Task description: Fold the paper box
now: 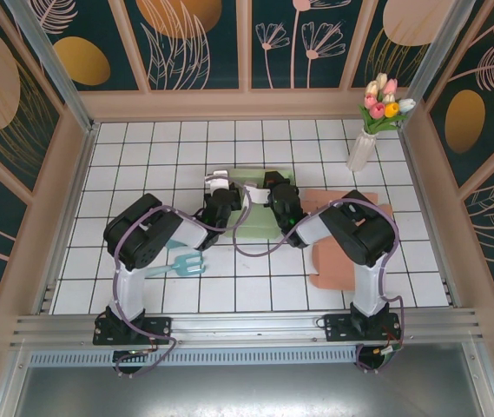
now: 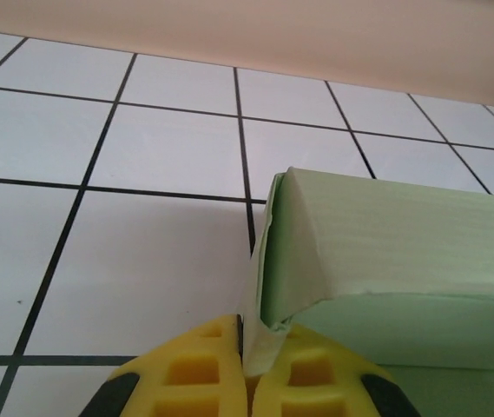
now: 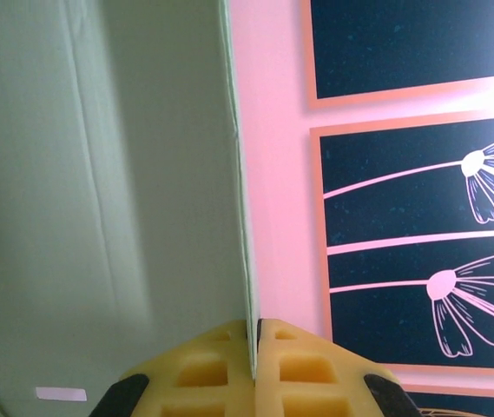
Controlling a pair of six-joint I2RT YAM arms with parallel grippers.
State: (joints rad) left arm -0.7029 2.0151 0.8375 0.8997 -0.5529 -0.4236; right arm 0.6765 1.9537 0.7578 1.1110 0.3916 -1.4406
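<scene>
While my two arms reached in from the near edge of the white tiled table (image 1: 142, 148), a small teal hand fork (image 1: 183, 261) lay on my side of the green paper box (image 1: 260, 219), off its left corner and apart from it. A flat pink cardboard sheet (image 1: 351, 256) lay just beside the box's right side, partly under my right arm.

The box itself sat mid-table, between my two wrists. My left gripper (image 2: 247, 365) was clenched on a thin flap at the box's left end, the yellow fingertips (image 2: 186, 373) pressed together with the green card pinched between them; that end wall curled and stood partly raised. My right gripper (image 3: 255, 356) was clamped on the edge of an upright panel at the box's far side.

Beyond the box, toward the far right corner, a white vase of tulips (image 1: 364, 148) stood upright.
</scene>
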